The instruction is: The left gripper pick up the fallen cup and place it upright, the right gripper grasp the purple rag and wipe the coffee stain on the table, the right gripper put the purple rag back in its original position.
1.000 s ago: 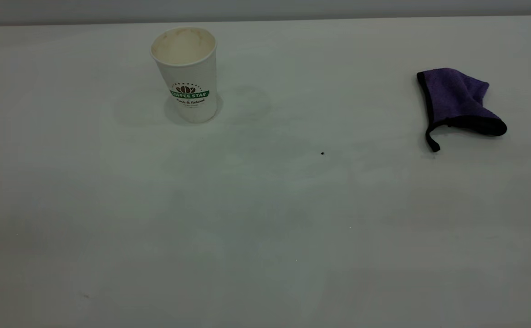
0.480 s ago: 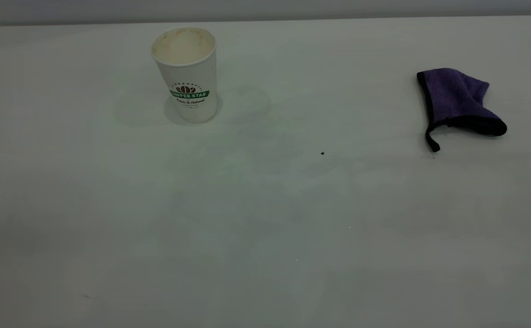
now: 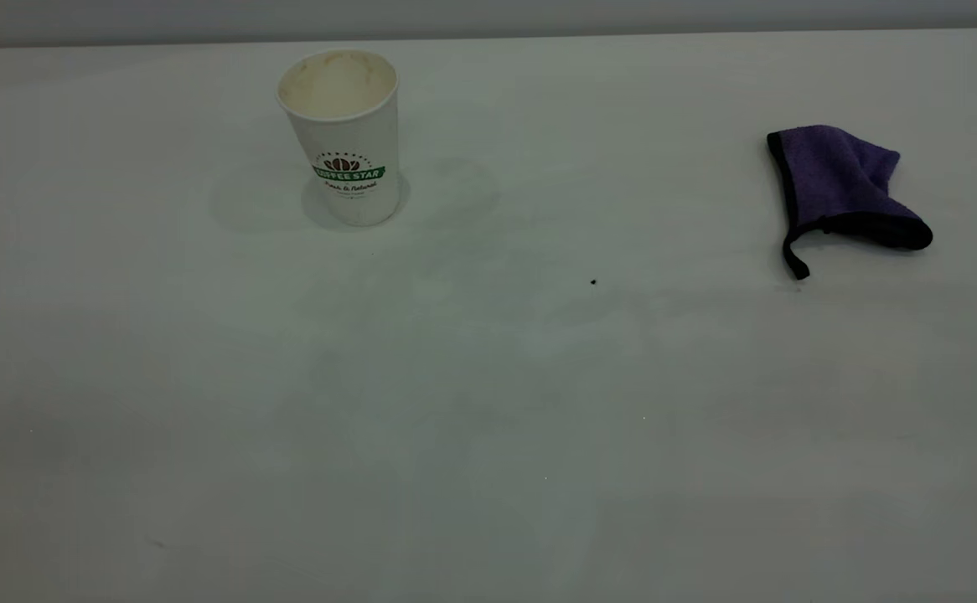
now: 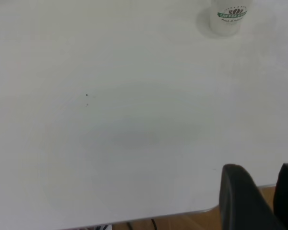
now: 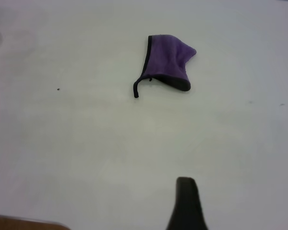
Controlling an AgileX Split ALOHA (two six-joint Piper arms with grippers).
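The cup [image 3: 346, 138] stands upright at the back left of the table [image 3: 488, 435], its green band facing the camera; it also shows in the left wrist view as the cup [image 4: 229, 17], far from my left gripper [image 4: 261, 168]. That gripper hangs over the table's near edge, open by a narrow gap, with nothing in it. The purple rag [image 3: 840, 188] lies crumpled at the right, its black strap trailing toward the front. In the right wrist view the purple rag [image 5: 169, 62] lies well away from my right gripper [image 5: 185, 201]. The coffee stain is out of view.
A tiny black speck [image 3: 593, 282] sits near the table's middle. The table's rounded edge [image 4: 158, 215] and wooden floor show beneath the left gripper. Neither arm appears in the exterior view.
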